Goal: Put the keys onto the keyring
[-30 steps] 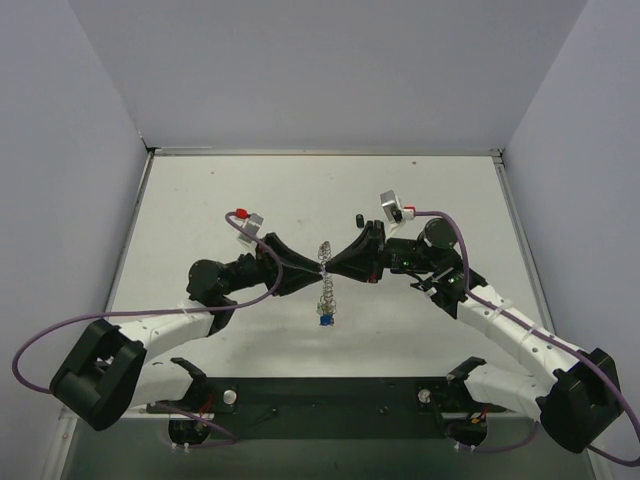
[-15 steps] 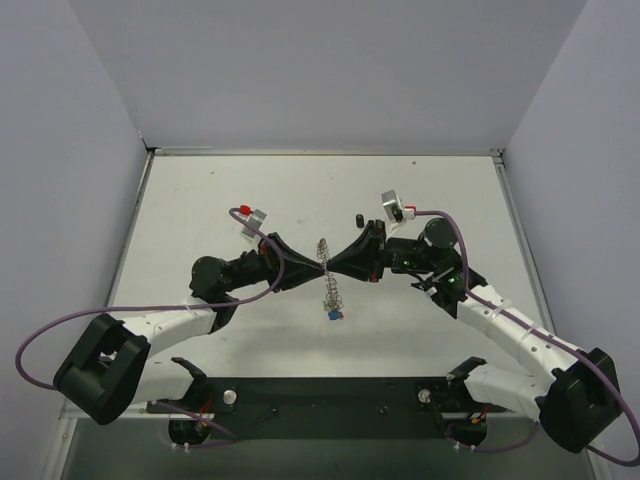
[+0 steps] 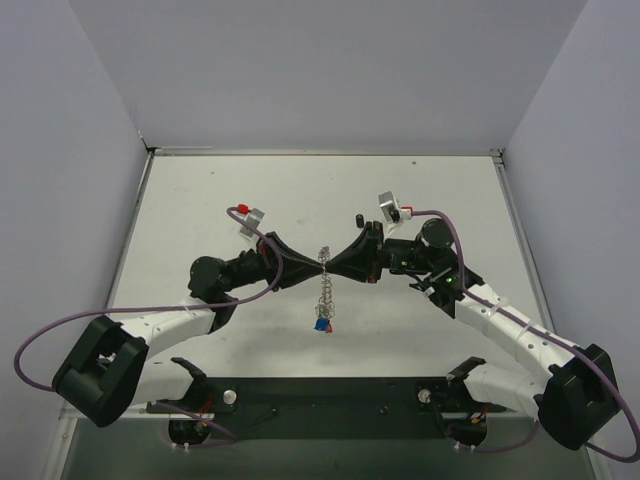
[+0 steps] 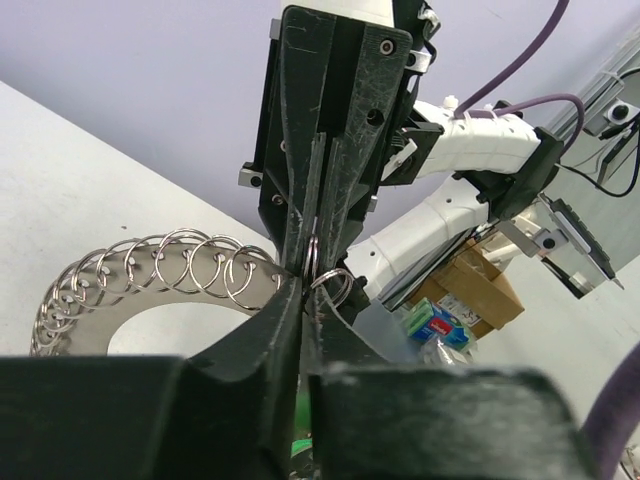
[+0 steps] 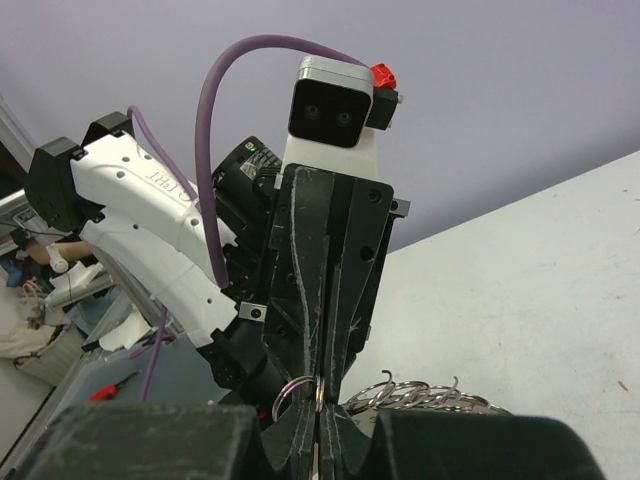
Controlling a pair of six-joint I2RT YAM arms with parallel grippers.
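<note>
Because it looks light, springy and slippery, the keyring [image 3: 324, 285] wants a firm pinch on one coil; keys [image 3: 321, 323] dangle at its near end, while at its far end left gripper [image 4: 302, 298] and right gripper [image 5: 317, 405] pinch it, fingers pressed together.

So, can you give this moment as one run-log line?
left gripper: shut on keyring | right gripper: shut on keyring | keys: blue, red at keyring's near end

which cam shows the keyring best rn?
Left wrist: the keyring shows its coiled rim and wide hole. Top external has it edge-on, a thin dangling coil; right wrist catches only a sliver at the bottom edge.
</note>
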